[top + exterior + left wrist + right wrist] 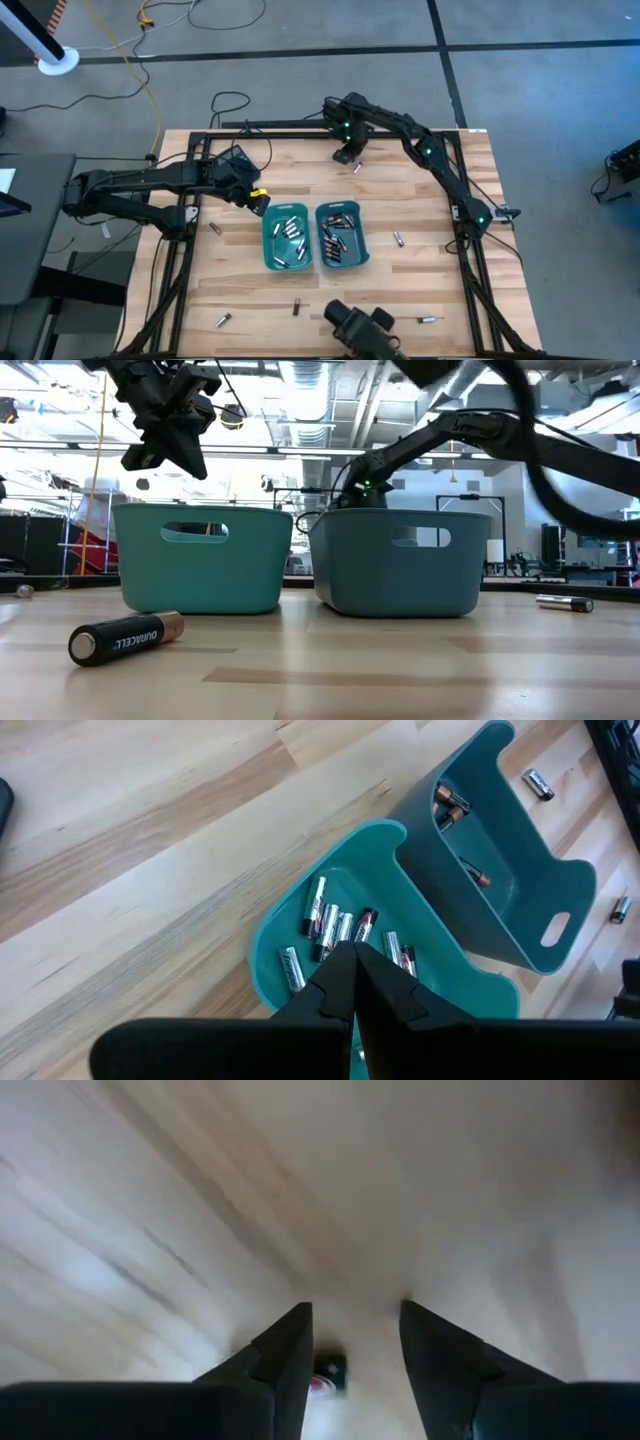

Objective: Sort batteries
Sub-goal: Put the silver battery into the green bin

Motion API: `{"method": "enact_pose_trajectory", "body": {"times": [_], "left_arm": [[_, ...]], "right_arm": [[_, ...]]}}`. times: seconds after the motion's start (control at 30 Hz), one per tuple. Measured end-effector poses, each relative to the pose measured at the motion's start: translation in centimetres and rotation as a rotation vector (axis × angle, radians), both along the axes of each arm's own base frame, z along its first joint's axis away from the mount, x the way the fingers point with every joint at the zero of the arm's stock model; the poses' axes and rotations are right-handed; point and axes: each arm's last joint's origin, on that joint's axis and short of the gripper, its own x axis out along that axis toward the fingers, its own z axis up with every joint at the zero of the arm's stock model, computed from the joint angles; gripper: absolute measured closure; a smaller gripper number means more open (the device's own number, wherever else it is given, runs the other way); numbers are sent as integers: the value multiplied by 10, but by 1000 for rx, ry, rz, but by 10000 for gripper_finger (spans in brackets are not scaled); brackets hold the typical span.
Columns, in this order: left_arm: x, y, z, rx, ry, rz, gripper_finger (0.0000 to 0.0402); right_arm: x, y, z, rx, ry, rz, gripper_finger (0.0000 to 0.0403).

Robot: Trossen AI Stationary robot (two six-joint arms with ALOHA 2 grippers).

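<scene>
Because a stray battery (327, 1372) lies near the table's far edge, my right end effector (345, 155) is partly open over it, while my left end effector (352, 982) hangs pinched empty above the bin (275, 935) of silvery cells

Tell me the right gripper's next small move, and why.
Probably lower a little and close. The right gripper stands open just above the wooden table at its far side, with a battery lying between its fingers by the right wrist view. The left gripper is shut, empty, over the left teal bin.
</scene>
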Motion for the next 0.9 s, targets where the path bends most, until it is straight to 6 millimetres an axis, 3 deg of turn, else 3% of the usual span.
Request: {"method": "enact_pose_trajectory", "body": {"times": [0.1, 0.2, 0.43, 0.57, 0.67, 0.77, 0.9], "left_arm": [[0, 0, 0, 1, 0, 1, 401], [0, 0, 0, 2, 0, 2, 401], [1, 1, 1, 19, -7, 15, 401], [1, 2, 1, 34, -8, 27, 401], [1, 2, 1, 52, -10, 33, 401], [2, 3, 2, 84, -21, 12, 401], [4, 4, 5, 153, -35, -10, 401]], "right_arm": [[-11, -4, 0, 25, 46, -75, 236], [-18, -3, 23, -5, 20, -101, 236], [-32, 23, 122, -139, -155, -80, 236], [-56, 55, 193, -271, -334, -56, 236], [-84, 87, 223, -371, -482, -57, 237], [-121, 123, 225, -425, -596, -113, 237], [-175, 173, 201, -420, -697, -268, 237]]}}
